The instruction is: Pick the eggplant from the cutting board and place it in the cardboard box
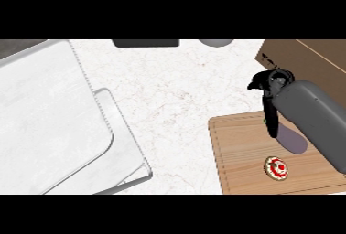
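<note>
The right hand [272,98] is hanging over the board [236,151], fingers curling down beside the eggplant [294,139], probably closing on it; the box [304,59] is waiting just beyond.

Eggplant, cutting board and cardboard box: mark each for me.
eggplant [294,139], head view, purple body beside the forearm.
cutting board [240,157], head view, bare wood left of centre.
cardboard box [297,55], head view, brown side wall.

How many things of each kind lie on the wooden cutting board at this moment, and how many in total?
Eggplant, purple, partly hidden under the right hand: 1
Small round red and white thing: 1
Total on the cutting board: 2
</note>
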Available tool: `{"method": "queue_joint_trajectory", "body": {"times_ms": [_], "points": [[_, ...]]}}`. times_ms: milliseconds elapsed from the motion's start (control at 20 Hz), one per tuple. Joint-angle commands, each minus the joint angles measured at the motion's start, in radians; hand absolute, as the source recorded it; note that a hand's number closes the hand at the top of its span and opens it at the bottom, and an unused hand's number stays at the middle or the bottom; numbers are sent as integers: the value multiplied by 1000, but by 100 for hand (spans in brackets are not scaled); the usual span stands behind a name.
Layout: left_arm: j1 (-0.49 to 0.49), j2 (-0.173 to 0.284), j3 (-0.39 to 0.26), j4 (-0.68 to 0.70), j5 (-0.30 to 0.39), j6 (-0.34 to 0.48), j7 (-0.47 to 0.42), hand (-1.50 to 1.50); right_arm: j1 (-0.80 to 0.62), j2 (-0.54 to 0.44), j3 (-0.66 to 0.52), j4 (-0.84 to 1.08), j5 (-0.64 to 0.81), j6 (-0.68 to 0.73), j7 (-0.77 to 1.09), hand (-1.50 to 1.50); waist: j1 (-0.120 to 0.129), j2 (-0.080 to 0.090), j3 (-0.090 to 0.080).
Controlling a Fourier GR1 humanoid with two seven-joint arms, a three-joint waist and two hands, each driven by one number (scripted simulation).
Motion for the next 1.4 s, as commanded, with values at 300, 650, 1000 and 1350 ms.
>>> {"method": "queue_joint_trajectory", "body": {"times_ms": [300, 650, 1000, 1350], "points": [[81, -119, -67, 48, 44, -19, 27, 0, -37, 86, 42, 93, 35, 21, 112, -150, -18, 19, -37], [72, -133, -71, 66, 28, -13, 8, 0, -54, 125, 44, 156, 54, 7, 125, -150, -32, 22, -37], [90, -122, -55, 42, 42, -30, 7, 0, -52, 105, 86, 199, 110, 27, 64, -150, -20, 23, -36], [123, -109, -57, 39, 34, -31, 10, 0, -16, 108, 104, 210, 141, 13, 31, -150, -24, 20, -36]]}}
